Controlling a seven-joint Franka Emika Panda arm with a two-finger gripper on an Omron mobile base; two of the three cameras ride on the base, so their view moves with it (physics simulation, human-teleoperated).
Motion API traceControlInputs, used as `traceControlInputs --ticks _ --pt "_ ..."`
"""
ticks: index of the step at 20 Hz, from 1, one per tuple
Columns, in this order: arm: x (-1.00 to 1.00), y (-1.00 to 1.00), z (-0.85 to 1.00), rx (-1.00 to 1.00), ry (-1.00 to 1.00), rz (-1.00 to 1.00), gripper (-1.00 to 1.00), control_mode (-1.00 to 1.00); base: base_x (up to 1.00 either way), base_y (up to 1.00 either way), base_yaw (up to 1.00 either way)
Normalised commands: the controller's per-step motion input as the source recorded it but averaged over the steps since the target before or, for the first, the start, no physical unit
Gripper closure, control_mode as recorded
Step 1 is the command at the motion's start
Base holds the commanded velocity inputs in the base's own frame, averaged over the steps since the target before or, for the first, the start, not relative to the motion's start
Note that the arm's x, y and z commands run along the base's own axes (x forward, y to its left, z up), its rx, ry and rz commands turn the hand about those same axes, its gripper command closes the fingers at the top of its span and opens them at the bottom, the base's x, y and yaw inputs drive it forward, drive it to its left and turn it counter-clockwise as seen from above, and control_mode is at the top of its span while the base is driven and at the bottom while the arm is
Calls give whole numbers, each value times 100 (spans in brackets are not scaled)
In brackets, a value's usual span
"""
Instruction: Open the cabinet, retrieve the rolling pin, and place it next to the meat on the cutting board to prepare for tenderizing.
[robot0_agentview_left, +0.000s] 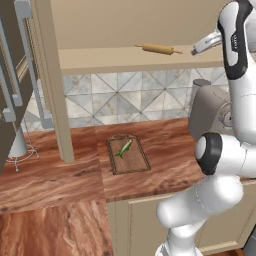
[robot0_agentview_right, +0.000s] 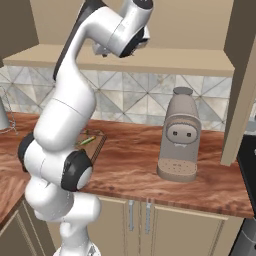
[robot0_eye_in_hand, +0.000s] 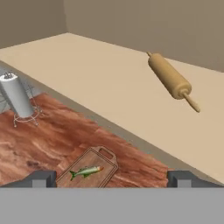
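Observation:
The cabinet (robot0_agentview_left: 100, 59) stands open, its door (robot0_agentview_left: 49, 75) swung out to the left. On its shelf (robot0_eye_in_hand: 100, 78) lies the rolling pin (robot0_agentview_left: 159, 49), a tan wooden cylinder (robot0_eye_in_hand: 170, 78). My gripper (robot0_agentview_left: 196, 49) hovers at shelf height just right of the pin, apart from it. It is open, with the fingertips (robot0_eye_in_hand: 41, 178) wide apart and nothing between them (robot0_eye_in_hand: 112, 179). Below on the counter lies the dark cutting board (robot0_agentview_left: 135, 162) with the small greenish meat (robot0_agentview_left: 123, 148) on it; from the hand, the board (robot0_eye_in_hand: 105, 159) and the meat (robot0_eye_in_hand: 86, 171) lie far below.
A grey coffee machine (robot0_agentview_left: 207, 112) stands on the wooden counter under the shelf, to the right (robot0_agentview_right: 180, 135). A paper towel roll on a wire stand (robot0_eye_in_hand: 16, 98) sits at the counter's left (robot0_agentview_left: 17, 145). The open door's edge juts over the counter left of the board.

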Motion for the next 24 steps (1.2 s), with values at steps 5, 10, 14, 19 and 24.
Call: traceControlInputs --ticks 5,10,14,19,24 --pt "36 -17 0 0 3 -1 -100 -100 0 0 0" --pt "24 -8 0 1 -1 0 -100 -100 0 0 0" --pt "25 -1 -3 6 -2 0 -100 -100 0 0 0" --pt "25 0 -6 10 0 1 -100 -100 0 0 0" --pt "19 0 -9 12 0 2 -100 -100 0 0 0"
